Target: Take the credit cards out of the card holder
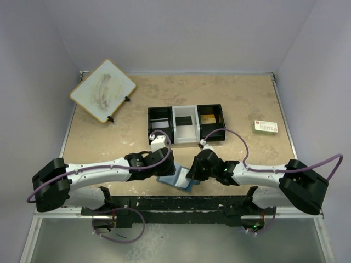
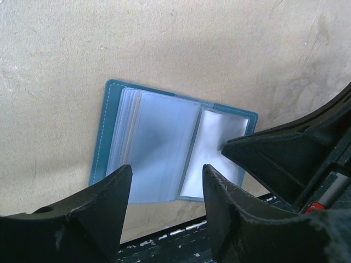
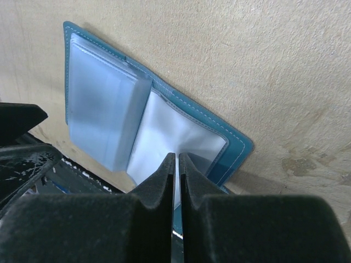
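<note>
Card holder (image 2: 112,129): one, a flat teal-blue wallet with pale stitching round its rim. It lies open like a book on the beige table (image 1: 247,98) at its near edge, in front of the tray and between the two grippers. Inside, a stack of cloudy clear sleeves (image 2: 164,142) lies fanned over one half, and a single pale pocket (image 2: 211,148) covers the other.

One left gripper (image 2: 167,200) hangs just above the open holder with its jaws spread apart, the sleeve stack showing through the gap. One right gripper (image 3: 176,160) comes in from the other side, jaws pressed together to a thin slit, the tip resting on the pale pocket. Whether a sleeve edge is caught in that slit cannot be told. The left arm (image 1: 98,172) and the right arm (image 1: 263,176) both lie low, stretched inward along the near edge, wrists meeting over the holder.

Farther out stands one black-and-white tray (image 1: 186,108) of three compartments, with a dark card (image 1: 184,119) in the middle one and a tan card (image 1: 207,118) in the right one. One white card with green and red print (image 1: 265,127) lies well to the right. One smudged whiteboard (image 1: 103,90) with a wooden rim sits tilted at the far left corner
</note>
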{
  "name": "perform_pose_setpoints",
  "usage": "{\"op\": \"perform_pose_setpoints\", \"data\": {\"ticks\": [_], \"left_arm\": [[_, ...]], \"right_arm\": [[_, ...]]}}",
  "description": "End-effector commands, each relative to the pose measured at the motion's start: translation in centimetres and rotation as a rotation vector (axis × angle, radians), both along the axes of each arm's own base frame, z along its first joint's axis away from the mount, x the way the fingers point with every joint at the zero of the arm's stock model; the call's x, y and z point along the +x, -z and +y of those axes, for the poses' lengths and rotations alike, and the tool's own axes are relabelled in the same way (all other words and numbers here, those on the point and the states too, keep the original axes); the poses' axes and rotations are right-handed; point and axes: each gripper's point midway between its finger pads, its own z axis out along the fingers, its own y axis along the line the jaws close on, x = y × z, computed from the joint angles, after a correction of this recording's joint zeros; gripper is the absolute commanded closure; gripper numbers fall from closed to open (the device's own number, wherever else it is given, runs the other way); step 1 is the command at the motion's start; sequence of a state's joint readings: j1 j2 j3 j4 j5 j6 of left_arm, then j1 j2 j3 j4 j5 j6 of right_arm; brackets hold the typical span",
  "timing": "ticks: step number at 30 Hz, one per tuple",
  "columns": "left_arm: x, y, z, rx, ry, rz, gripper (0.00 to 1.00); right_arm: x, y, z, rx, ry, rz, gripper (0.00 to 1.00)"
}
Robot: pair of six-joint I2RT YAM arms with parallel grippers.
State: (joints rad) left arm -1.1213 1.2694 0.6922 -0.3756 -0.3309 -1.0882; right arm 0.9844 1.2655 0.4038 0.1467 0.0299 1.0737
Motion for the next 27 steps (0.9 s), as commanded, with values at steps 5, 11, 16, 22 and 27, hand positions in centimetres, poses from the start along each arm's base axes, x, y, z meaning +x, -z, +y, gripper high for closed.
{"op": "perform_pose_setpoints", "data": {"ticks": [5, 11, 16, 22, 27], "left_arm": [[0.5, -1.1, -0.8, 0.003, 0.007, -0.022, 0.48], [0.2, 0.2, -0.7, 0.022, 0.013, 0.002, 0.48], [-0.3, 0.8, -1.3, 0.013, 0.047, 0.026, 0.52], [-0.3, 0.5, -1.5, -0.003, 0.05, 0.019, 0.54], [0.1, 0.7, -0.5, 0.042, 0.017, 0.005, 0.52]], "right_arm": [[-0.1, 0.7, -0.7, -0.051, -0.008, 0.009, 0.91], [-0.2, 0.6, -0.7, -0.05, -0.009, 0.009, 0.91], [-0.2, 0.6, -0.7, -0.05, -0.008, 0.009, 0.91], [-0.2, 0.6, -0.8, -0.047, -0.004, 0.01, 0.91], [-0.2, 0.6, -0.8, -0.044, -0.002, 0.008, 0.91]]}}
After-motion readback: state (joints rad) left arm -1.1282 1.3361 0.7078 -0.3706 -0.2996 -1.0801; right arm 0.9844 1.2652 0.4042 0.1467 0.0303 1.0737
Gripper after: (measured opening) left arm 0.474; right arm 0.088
